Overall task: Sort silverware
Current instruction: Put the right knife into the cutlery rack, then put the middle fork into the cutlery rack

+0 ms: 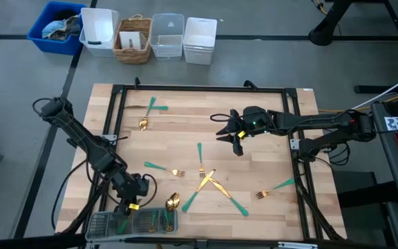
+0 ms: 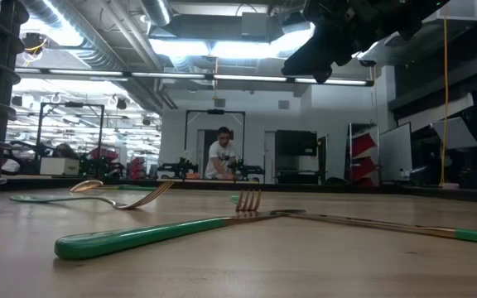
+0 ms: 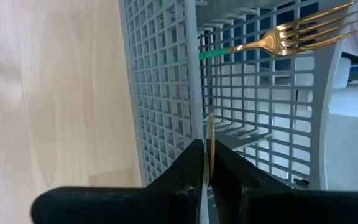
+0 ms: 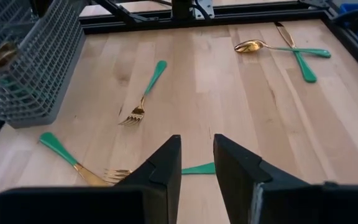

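The silverware, gold heads on teal-green handles, lies scattered on the wooden table: a fork (image 1: pixel 164 169), a spoon (image 1: pixel 173 202), crossed pieces (image 1: pixel 209 181) and another fork (image 1: pixel 275 188). A grey mesh tray (image 1: pixel 133 221) at the near edge holds several pieces, among them a fork (image 3: pixel 291 36). My left gripper (image 3: pixel 207 146) hangs over the tray's left part, its fingers close on a thin gold piece (image 3: pixel 210 127). Farther back, my right gripper (image 1: pixel 237 135) stands open above the table's middle with nothing between its fingers (image 4: pixel 197 165). My left gripper has a thin gold strip of one silverware piece (image 3: pixel 210 134) pinched between its two fingertips, seen edge-on. The fingers slant down from above over a tray divider, and the strip runs on from them along their line into the tray. Which kind of piece it is cannot be told.
A spoon (image 1: pixel 144 124) and a knife (image 1: pixel 150 105) lie at the far left. A black frame (image 1: pixel 199 88) borders the table. Bins and a basket (image 1: pixel 133 40) stand on the floor beyond the far edge. A person (image 2: pixel 222 157) is far off in the room.
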Tool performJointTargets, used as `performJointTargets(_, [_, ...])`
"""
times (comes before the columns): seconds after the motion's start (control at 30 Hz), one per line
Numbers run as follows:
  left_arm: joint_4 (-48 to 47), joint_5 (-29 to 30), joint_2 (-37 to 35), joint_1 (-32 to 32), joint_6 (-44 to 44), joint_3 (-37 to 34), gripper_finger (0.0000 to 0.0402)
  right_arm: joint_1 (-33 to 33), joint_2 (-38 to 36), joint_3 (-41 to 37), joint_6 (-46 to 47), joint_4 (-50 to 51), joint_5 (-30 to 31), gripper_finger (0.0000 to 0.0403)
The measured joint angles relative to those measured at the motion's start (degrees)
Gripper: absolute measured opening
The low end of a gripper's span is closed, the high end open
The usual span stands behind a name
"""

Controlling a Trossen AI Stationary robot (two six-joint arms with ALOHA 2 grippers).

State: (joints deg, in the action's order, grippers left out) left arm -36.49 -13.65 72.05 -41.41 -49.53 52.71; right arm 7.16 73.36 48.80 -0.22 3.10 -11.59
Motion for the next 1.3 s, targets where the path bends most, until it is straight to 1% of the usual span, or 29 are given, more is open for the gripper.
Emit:
performJointTargets(0.17, [0.21, -0.13, -1.48, -0.59, -0.11, -0.04, 0.0019, -0.02, 0.00, 0.00, 0.63, 0.01, -0.01, 0.0097])
performJointTargets(0.43, [4.77, -0.08, -5.18, -2.40, -0.12, -0.04, 0.0019, -0.02, 0.00, -0.02, 0.63, 0.05, -0.01, 0.0097])
performJointTargets(0.53, [4.42, 0.09, -5.34, -2.60, -2.97, -0.04, 0.0020, -0.02, 0.00, -0.02, 0.63, 0.06, -0.01, 0.0097])
performJointTargets(0.67, [4.19, 0.24, -5.31, -2.54, -10.18, -0.04, 0.0020, -0.02, 0.00, -0.02, 0.61, 0.06, -0.01, 0.0097])
performJointTargets(0.73, [4.10, -1.21, -5.41, -2.38, -12.11, -0.04, 0.0020, -0.02, 0.00, -0.02, 0.55, 0.06, -0.01, 0.0097])
performJointTargets(0.83, [4.16, -1.13, -6.16, -2.57, -9.81, -0.04, 0.0020, -0.02, 0.00, -0.02, 0.41, 0.04, -0.01, 0.0097])
performJointTargets(0.93, [4.60, 0.81, -8.06, -2.77, -6.72, -0.04, 0.0020, -0.02, 0.00, -0.02, 0.41, 0.03, -0.01, 0.0097])
performJointTargets(1.03, [4.80, 4.75, -11.08, -2.18, -3.56, -0.04, 0.0020, -0.02, 0.00, -0.02, 0.41, 0.03, -0.25, 0.0097])
performJointTargets(1.13, [5.40, 11.61, -14.69, -1.11, 0.50, -0.04, 0.0020, -0.02, 0.00, -0.02, 0.39, 0.04, -3.39, 0.0097])
performJointTargets(1.2, [6.16, 17.06, -17.05, 0.11, 3.92, 0.00, 0.0020, -0.02, 0.00, -0.02, 0.39, 0.06, -6.15, 0.0097])
performJointTargets(1.3, [6.08, 29.57, -19.90, 2.40, 7.33, 0.00, 0.0020, -0.07, 0.00, -0.02, 0.41, 0.10, -11.40, 0.0097])
